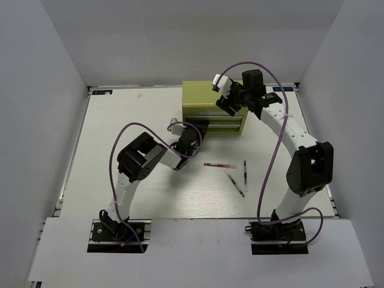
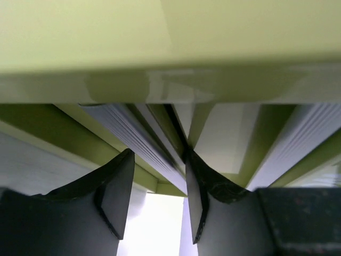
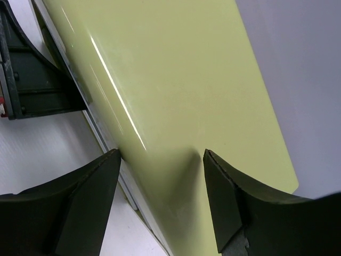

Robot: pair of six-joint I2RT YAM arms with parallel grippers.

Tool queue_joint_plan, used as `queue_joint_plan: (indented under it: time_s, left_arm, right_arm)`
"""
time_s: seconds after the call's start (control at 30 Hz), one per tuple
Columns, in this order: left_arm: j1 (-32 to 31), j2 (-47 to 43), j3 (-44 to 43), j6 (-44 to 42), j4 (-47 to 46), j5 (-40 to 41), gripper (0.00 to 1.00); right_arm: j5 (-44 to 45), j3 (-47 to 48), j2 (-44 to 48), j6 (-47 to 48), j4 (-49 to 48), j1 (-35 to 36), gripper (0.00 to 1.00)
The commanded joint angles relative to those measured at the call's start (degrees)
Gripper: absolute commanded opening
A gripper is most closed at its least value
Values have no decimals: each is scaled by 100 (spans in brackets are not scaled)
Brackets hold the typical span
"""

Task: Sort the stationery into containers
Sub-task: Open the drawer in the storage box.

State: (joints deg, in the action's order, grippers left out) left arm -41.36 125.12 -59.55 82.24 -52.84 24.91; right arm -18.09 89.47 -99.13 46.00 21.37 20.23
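The red pen [image 1: 219, 165], green pen [image 1: 234, 183] and pale pen [image 1: 245, 168] lie before the chest [image 1: 204, 96], unsorted. The left gripper [image 2: 158, 160], jaws apart, straddles a drawer handle [image 2: 152, 141]. The right gripper [image 3: 161, 157], jaws wide, sits over the chest's top. All sorting remains.

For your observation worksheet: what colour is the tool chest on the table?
The tool chest is yellow-green, clearest in the top external view.

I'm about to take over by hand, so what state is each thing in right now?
tool chest: upright; drawers look closed.
left tool: open, jaws either side of a drawer handle.
right tool: open, at the chest's top.
red pen: lying loose on the table.
light blue pen: lying loose.
green pen: lying loose.
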Motion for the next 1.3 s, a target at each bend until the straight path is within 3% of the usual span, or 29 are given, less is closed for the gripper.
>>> queue_joint_plan:
  time_s: [0.0,0.47,0.7,0.77,1.27]
  left_arm:
    - [23,100,-250,240,-78,339,52]
    - [23,267,-66,521,-350,630,32]
    - [23,320,49,521,-648,577,11]
    - [23,320,293,521,-718,524,1]
    - [-222,-399,1366,469,-1360,41,0]
  right_arm:
    - [86,264,-45,190,166,-80,69]
    - [183,308,-124,366,553,-63,69]
    - [209,519,-256,348,834,-72,68]
    - [218,589,-308,340,904,-72,68]
    - [499,1195,-871,147,1423,-37,66]
